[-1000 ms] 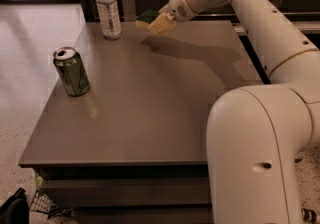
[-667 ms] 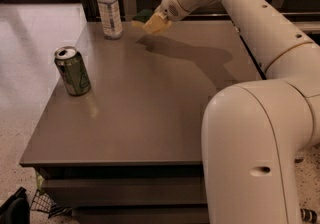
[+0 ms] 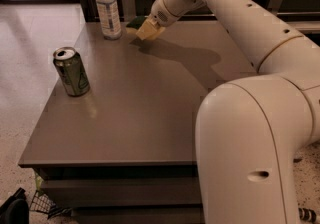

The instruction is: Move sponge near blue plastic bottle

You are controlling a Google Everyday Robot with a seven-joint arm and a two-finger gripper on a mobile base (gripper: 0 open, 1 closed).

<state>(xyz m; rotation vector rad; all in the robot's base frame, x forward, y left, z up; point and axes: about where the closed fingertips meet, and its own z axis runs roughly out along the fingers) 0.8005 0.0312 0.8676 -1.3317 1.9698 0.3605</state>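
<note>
**Gripper [image 3: 151, 21] with sponge [image 3: 144, 28], closing on the far-left corner**

1. Gripper: at the end of the white arm [image 3: 235, 13], over the far edge of the worktop [image 3: 150, 113], left of its middle. Opening to release the sponge.
2. Sponge: green face up, yellow foam toward the camera. Tilted and clear of the surface, with its shadow on the worktop just beneath.
   - Change: over the last second it has slid a little leftward along the far edge, the wrist swinging with it.
3. Blue plastic bottle [image 3: 108, 10]: upright and capped, in the far-left corner. Position unchanged. The sponge is now near its right side, apart and not touching.
4. Green can [image 3: 71, 71]: upright and opened, by the left edge, well apart from the sponge. Position unchanged.

Assessment: the carry looks nearly complete, as the gap to the bottle has narrowed. What probably remains is to finish releasing the sponge. The risk is the wrist or sponge nudging the bottle, which stands close to the corner.
</note>
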